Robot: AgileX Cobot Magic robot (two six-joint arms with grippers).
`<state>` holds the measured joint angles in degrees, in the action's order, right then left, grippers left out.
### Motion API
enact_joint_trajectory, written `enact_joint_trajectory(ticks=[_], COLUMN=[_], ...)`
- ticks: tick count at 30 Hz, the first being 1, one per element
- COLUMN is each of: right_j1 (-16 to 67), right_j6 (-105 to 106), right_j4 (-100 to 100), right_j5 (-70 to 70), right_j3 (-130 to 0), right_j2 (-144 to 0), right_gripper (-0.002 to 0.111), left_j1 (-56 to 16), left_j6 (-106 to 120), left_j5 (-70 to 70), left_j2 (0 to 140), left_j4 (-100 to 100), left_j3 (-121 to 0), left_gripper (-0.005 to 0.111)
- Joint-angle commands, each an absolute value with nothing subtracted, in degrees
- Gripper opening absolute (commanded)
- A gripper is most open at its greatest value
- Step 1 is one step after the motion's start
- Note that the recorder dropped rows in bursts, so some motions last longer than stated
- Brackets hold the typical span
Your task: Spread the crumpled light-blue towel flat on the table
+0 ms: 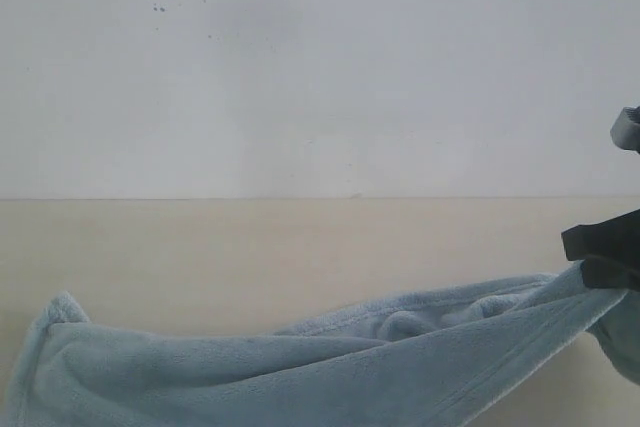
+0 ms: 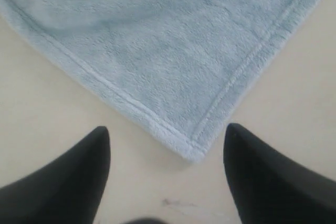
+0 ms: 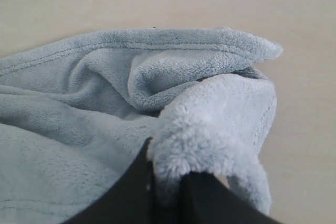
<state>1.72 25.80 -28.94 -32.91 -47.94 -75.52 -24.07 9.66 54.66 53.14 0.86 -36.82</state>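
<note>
The pale-blue fluffy towel lies bunched and stretched across the front of the cream table, with long folds running toward the right. My right gripper is shut on a thick fold of the towel at its right end and holds that end well off the table. My left gripper is open well above the table, and a hemmed corner of the towel lies flat below its black fingers without touching them. The left gripper does not show in the exterior view.
A white speckled wall rises behind the table's far edge. Bare table surface stretches behind the towel. Part of the right arm enters at the right border.
</note>
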Motion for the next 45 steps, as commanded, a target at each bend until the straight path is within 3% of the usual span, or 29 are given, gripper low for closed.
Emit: enact_joint_trajectory(ticks=[1,16,18,23,24,45], right_j1=[1.9,1.9,1.9,1.9,1.9,1.9], right_j6=[25.9,26.1,26.1,26.5,26.5,27.3], right_j4=[-28.5,-28.5,-28.5,-28.5,-28.5,-28.8], right_j5=[-32.7,-30.4,-30.0,-29.9,-30.0,-29.9], right_j3=[-48.0,-48.0,-48.0,-48.0,-48.0,-48.0], right_j2=[-75.5,-75.5,-75.5,-75.6,-75.9,-78.0], right_gripper=[0.009,0.009,0.009,0.009,0.009,0.009], left_j1=[-23.9,-24.1,-24.1,-24.1,-24.1,-24.1], left_j6=[11.7,15.8,16.0,17.1,17.8,20.2], left_j5=[57.6,55.8,55.1,53.5,53.5,48.6], left_j2=[55.1,67.2,67.8,67.8,67.8,81.0], left_j4=[-0.9,-9.4,-9.6,-9.8,-10.1,-12.0], left_j3=[-36.7,-36.1,-36.1,-36.1,-36.1,-32.7], left_gripper=[0.059,0.056,0.046,0.006,0.004,0.004])
